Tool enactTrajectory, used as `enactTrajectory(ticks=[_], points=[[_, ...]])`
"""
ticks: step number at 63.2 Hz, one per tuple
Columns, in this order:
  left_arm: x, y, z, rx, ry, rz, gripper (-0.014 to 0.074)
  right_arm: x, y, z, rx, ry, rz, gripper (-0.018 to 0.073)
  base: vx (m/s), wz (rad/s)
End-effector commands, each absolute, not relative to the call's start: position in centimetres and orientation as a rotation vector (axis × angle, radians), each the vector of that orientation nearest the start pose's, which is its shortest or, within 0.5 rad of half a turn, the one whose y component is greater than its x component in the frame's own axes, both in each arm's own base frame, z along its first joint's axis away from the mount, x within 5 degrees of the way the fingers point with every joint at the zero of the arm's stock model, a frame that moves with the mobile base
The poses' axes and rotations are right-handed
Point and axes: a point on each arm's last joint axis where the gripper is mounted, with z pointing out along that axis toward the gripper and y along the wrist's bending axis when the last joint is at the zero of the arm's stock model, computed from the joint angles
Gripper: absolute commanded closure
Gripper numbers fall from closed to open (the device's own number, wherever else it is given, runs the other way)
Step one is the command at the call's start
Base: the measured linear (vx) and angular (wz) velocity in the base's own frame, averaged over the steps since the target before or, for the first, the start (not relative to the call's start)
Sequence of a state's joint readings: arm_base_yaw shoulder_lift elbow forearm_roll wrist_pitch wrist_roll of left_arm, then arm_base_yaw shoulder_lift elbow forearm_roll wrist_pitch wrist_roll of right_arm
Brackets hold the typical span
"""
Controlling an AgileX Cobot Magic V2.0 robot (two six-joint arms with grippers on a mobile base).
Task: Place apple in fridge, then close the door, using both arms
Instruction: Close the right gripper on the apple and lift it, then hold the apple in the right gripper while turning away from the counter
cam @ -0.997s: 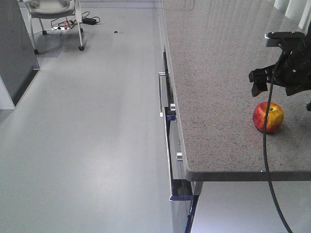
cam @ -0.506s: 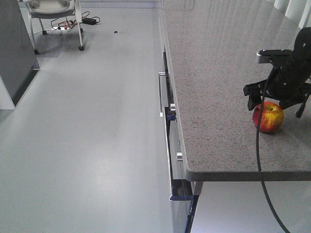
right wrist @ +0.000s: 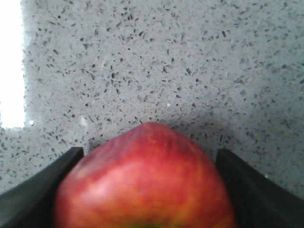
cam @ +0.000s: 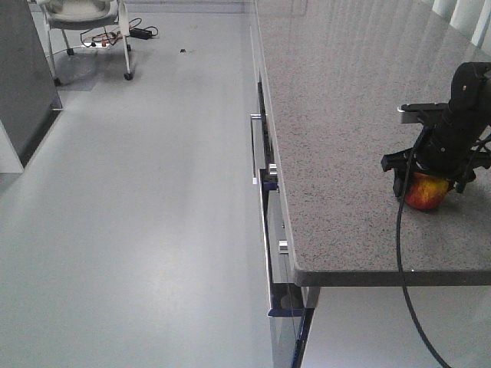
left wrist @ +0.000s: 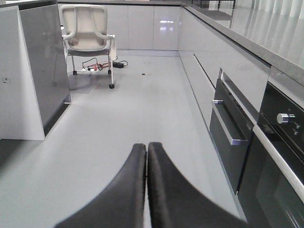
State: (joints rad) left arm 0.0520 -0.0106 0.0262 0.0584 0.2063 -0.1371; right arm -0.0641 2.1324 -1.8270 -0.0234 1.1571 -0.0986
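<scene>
The red and yellow apple rests on the speckled grey counter, near its front edge. My right gripper is lowered over it and stands open, one black finger on each side of the fruit. My left gripper is shut on nothing, its fingers pressed together and aimed out over the floor. The fridge shows as a tall dark grey body at the far left. I cannot tell its door apart, and its inside is hidden.
Drawers with bar handles and an oven front line the counter's left face. A white chair with cables under it stands at the far end of the grey floor. A black cable hangs over the counter's front edge.
My right gripper has come down from above and behind the apple, and its fingers now straddle it. The apple has not moved.
</scene>
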Motion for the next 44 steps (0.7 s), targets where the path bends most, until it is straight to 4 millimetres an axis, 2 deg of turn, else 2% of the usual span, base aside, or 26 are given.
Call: enactTrajectory(ticks=[1, 9, 17, 21, 25, 35, 44], points=[[5.6, 0.3, 18.5, -0.125, 1.638, -0.031, 0.0603, 44.5, -3.5, 26.3, -0.052, 2.861, -0.096, 0.0153, 0.0, 0.0], [5.6, 0.3, 18.5, -0.125, 1.638, -0.031, 0.0603, 44.2, -3.3, 29.2, -0.053, 2.802, -0.081, 0.0324, 0.0, 0.0], [5.6, 0.3, 18.5, -0.125, 1.638, -0.031, 0.0603, 42.8, -2.2, 34.9, -0.126, 2.624, 0.034, 0.0499, 0.0, 0.0], [5.6, 0.3, 18.5, -0.125, 1.638, -0.031, 0.0603, 41.3, -1.3, 38.3, -0.188, 2.515, 0.119, 0.0573, 0.0, 0.0], [5.6, 0.3, 18.5, -0.125, 1.638, -0.031, 0.0603, 39.5, -0.4, 41.5, -0.25, 2.401, 0.192, 0.0573, 0.0, 0.0], [5.6, 0.3, 18.5, -0.125, 1.638, -0.031, 0.0603, 33.0, 1.7, 49.4, -0.396, 2.101, 0.334, 0.057, 0.0, 0.0], [5.6, 0.3, 18.5, -0.125, 1.638, -0.031, 0.0603, 26.8, 3.4, 53.7, -0.529, 1.938, 0.438, 0.0567, 0.0, 0.0]])
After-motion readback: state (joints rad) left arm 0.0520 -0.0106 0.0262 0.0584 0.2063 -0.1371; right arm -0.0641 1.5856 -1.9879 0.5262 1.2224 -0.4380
